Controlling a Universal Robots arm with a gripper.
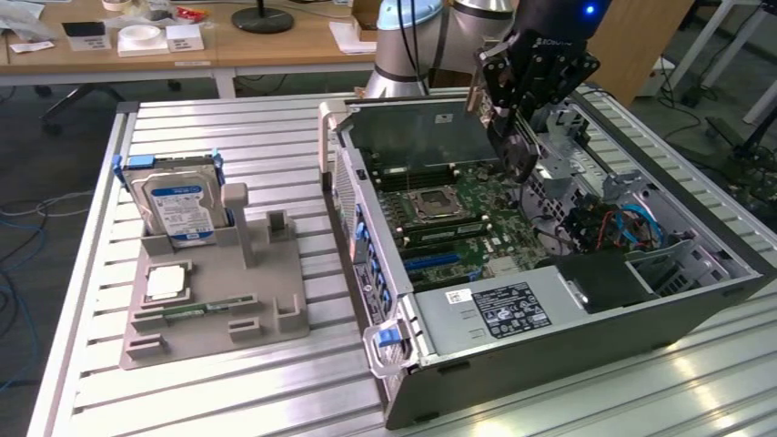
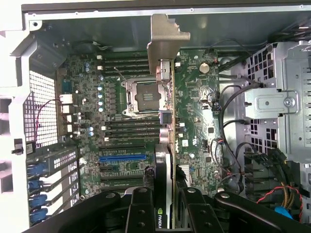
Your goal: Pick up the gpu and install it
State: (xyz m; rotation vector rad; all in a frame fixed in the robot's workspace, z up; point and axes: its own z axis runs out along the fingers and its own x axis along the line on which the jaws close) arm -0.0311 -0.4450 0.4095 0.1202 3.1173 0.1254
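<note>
Holding gpu (image 2: 164,165) over case (image 1: 607,350), slatted table (image 1: 218,401), desks (image 1: 291,45) behind

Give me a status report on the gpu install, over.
Jaws shut on the gpu. Card held above the motherboard in the open case, not seated. Cables lie by the drive cage.

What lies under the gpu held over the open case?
The motherboard: a processor socket and a blue slot show beside the gpu, which the gripper holds edge-on. The strip beneath it is hidden.

Slatted table (image 1: 243,401) under grey holder (image 1: 195,346) and computer case (image 1: 547,355)
</note>
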